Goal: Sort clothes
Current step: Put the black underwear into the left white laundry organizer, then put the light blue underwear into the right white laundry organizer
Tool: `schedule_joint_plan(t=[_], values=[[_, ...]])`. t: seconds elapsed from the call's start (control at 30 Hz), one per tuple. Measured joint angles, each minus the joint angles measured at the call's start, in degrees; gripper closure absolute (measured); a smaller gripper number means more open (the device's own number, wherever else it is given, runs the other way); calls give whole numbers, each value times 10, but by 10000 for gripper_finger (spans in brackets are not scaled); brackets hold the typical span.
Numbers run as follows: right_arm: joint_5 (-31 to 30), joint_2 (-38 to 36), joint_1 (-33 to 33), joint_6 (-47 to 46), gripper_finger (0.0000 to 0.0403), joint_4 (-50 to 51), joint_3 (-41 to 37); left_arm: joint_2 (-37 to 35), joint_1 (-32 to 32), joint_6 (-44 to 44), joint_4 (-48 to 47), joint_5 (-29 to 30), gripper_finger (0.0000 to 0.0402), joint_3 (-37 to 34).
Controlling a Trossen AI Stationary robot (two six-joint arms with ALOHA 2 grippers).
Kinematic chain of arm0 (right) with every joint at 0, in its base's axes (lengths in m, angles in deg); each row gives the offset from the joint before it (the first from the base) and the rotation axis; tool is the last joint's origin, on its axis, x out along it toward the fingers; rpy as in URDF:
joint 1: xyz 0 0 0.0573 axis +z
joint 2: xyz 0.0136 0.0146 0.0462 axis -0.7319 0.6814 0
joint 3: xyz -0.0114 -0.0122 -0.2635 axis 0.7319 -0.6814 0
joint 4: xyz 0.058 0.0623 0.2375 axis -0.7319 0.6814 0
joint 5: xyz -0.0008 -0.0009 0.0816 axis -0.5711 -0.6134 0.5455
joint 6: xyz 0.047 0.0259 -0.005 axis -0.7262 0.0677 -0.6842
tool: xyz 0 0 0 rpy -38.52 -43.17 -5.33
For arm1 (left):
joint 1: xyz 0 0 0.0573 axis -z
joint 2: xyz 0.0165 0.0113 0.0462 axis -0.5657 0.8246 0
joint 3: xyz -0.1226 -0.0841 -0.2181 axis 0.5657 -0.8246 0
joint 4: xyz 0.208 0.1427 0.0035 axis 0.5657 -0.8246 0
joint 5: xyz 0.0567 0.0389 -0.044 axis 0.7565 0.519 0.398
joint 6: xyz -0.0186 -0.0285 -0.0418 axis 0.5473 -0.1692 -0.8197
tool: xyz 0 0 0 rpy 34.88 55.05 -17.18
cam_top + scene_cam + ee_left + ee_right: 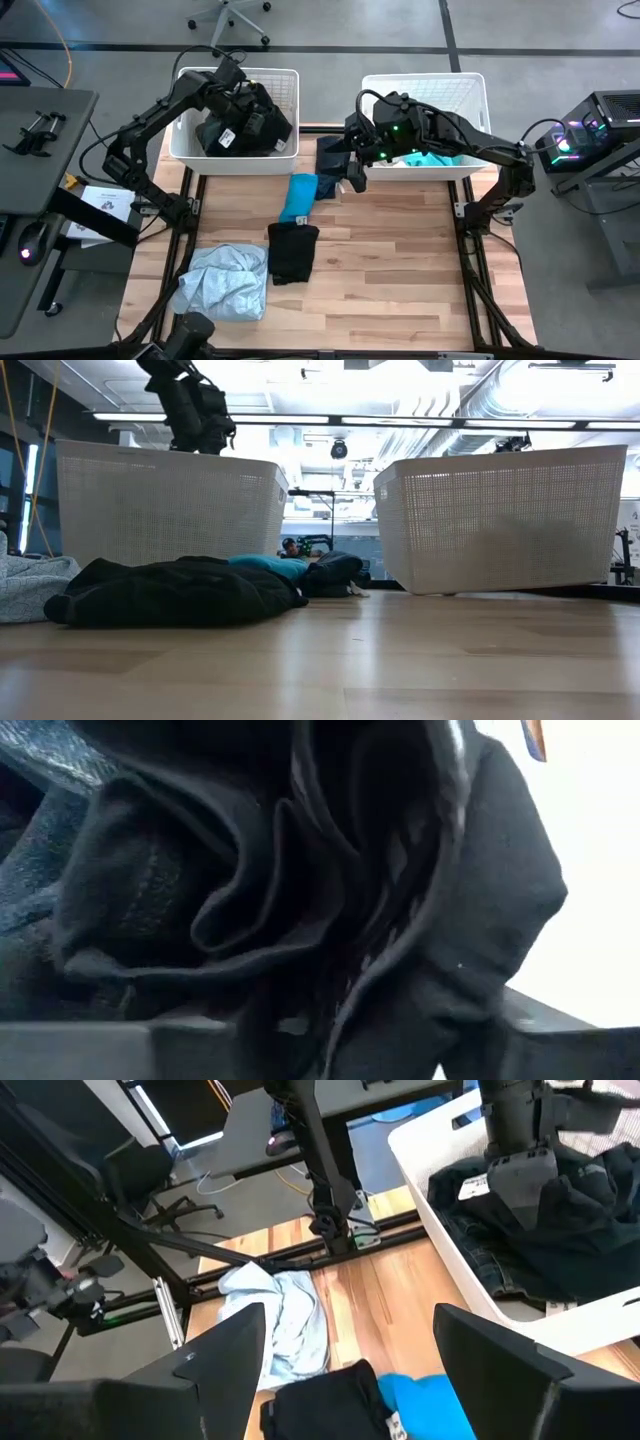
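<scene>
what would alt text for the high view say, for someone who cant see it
Overhead, the left pincer is down in the left basket of dark clothes, while the right pincer, open, hangs over the table near the right basket. A bright blue garment, a black garment and a pale blue garment lie on the wooden table.

Light falls evenly on my tabletop (400, 270) from above, and shadows under the clothes are soft and short. Level across the wood, ceiling strip lights (350, 420) glare white and wash out the room behind. My left wrist camera sits so near the black fabric (300, 900) that its folds blur, with an overexposed patch alongside.
</scene>
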Motion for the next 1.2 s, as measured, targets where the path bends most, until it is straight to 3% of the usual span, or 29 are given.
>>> schedule_joint_plan(t=[0.17,0.27,0.43,0.63,0.97,1.1,1.2], values=[[0,0,0,-3,128,29,0,-1,-15,-15,-18,-35,122,0],[0,0,0,-4,128,51,0,-15,-10,-28,-34,-38,103,0],[-1,2,0,13,128,80,-2,-73,48,-23,-31,59,103,0],[-21,21,-1,70,128,76,-49,-166,146,-29,54,131,107,0],[-22,141,-11,221,128,17,-76,-266,304,-60,146,269,108,0],[-23,187,-20,191,128,9,-75,-283,362,-75,176,320,108,-23],[-35,227,-27,120,128,4,-75,-301,411,-88,258,334,108,-77]])
